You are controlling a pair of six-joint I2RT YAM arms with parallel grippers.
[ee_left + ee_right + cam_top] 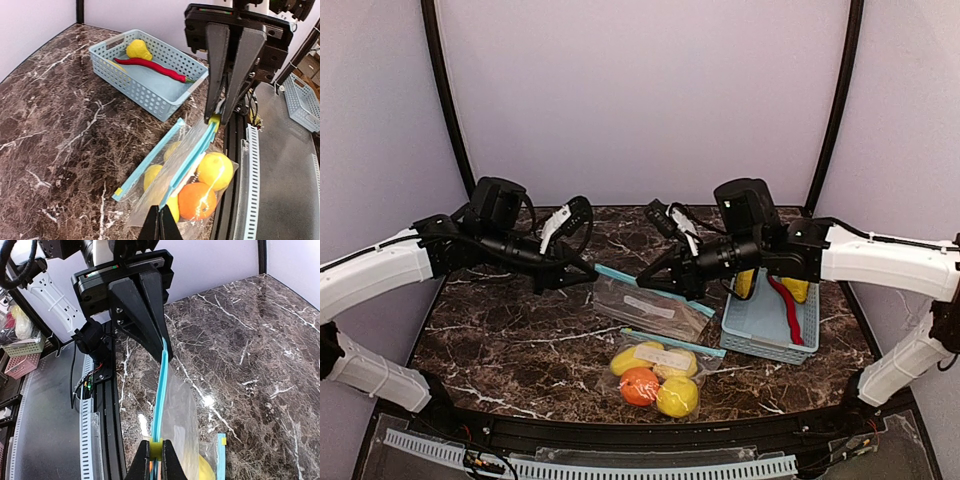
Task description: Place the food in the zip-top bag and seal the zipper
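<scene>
That bag (181, 412) looks thin, slick and floppy, so the stiffer zipper strip (160, 395) is the spot to grab; left gripper (166, 351) pinches an end and right gripper (216, 119) pinches it at the yellow slider, partway along.

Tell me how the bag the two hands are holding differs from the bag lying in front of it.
The held bag is stretched by its zipper between the left hand and right hand; the front bag lies on the table, touched by neither. The held bag looks empty; the front bag holds yellow fruits and an orange. Both are clear plastic with a light blue zipper strip.
</scene>
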